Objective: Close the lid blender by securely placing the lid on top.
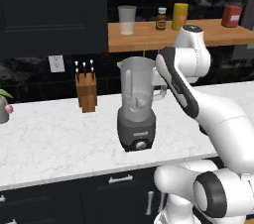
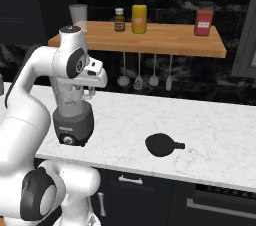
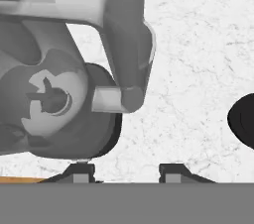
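The blender (image 1: 136, 105) stands on the white marble counter (image 1: 54, 139); it has a clear grey jar with an uncovered mouth and a dark base with a front knob. In the hand view I look down into the jar (image 3: 49, 99), and its handle (image 3: 126, 64) runs toward me. My gripper (image 3: 126, 172) hovers above the jar's handle side, open with nothing between its fingertips (image 3: 79, 172). The black lid (image 2: 161, 145) lies flat on the counter to the right of the blender, well apart from it, and it appears at the right edge of the hand view as lid (image 3: 244, 121).
A wooden knife block (image 1: 87, 91) stands left of the blender. The wooden shelf (image 2: 165, 40) above carries a glass cup (image 1: 127, 20), bottles and a red canister (image 2: 203, 21). Utensils (image 2: 145, 77) hang under it. My arm's wrist (image 1: 191, 52) looms over the jar.
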Controlling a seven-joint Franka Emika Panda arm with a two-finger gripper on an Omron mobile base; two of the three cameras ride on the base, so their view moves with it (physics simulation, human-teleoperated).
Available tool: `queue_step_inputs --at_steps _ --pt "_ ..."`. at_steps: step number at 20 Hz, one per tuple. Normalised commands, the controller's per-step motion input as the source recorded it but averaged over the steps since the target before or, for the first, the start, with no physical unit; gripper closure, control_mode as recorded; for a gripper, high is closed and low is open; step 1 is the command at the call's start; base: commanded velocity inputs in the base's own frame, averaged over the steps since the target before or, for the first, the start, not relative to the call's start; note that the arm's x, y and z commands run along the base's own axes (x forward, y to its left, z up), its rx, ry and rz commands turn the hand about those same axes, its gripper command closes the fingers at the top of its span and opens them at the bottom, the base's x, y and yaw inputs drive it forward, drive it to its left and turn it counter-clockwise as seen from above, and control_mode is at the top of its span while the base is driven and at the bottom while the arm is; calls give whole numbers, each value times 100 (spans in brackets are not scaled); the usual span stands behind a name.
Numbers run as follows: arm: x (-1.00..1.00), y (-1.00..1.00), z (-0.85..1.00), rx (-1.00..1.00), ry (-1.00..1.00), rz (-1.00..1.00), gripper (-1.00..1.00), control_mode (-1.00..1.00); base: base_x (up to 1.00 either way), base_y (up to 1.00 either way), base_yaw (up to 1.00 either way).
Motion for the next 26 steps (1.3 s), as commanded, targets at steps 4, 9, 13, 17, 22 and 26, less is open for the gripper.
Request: queue_step_inputs --at_steps 4,9,13,17,22,26 --pt "-44 -12 0 1 -10 -4 -100 -100 0 0 0" --pt "-81 -74 -26 9 -3 -40 -100 -100 0 0 0" --pt "-41 -100 -41 17 6 -55 -100 -100 0 0 0" --pt "-6 -100 -39 21 17 -66 -100 -100 0 0 0" --pt "3 -100 -39 24 21 -65 -100 -100 0 0 0" --pt "19 -100 -48 23 19 -46 -100 -100 0 0 0"
